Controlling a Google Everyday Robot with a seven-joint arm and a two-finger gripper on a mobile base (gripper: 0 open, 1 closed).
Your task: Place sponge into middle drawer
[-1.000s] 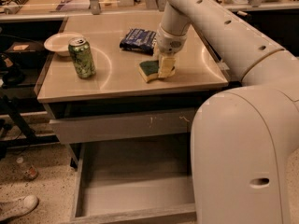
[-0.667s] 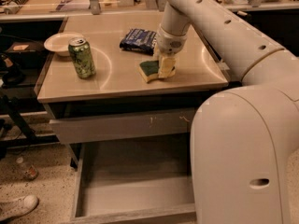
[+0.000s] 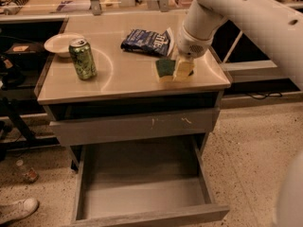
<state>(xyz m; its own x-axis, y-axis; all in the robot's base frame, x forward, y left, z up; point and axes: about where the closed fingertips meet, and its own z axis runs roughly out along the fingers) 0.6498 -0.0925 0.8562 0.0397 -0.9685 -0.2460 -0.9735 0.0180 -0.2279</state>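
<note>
Green-topped sponge (image 3: pixel 164 68) was 4 o'clock over tabletop (image 3: pixel 123 77) w/ gripper (image 3: pixel 183 70) at its 3 o'clock edge; gripper held it. Below, middle drawer (image 3: pixel 142 198) stood open.

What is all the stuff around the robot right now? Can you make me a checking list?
Surface: tan countertop, with several things on it.
Job's things: sponge is held up over the countertop near its front right edge; middle drawer is pulled out below, nothing seen inside.
Clutter: green can, white bowl and blue snack bag, all on the countertop.
Grippers: gripper holds the sponge by its right side.
Cables: dark cable on the floor at the right.
Surroundings: speckled floor; white shoe at the bottom left; scratched drawer front above the open drawer.
</note>
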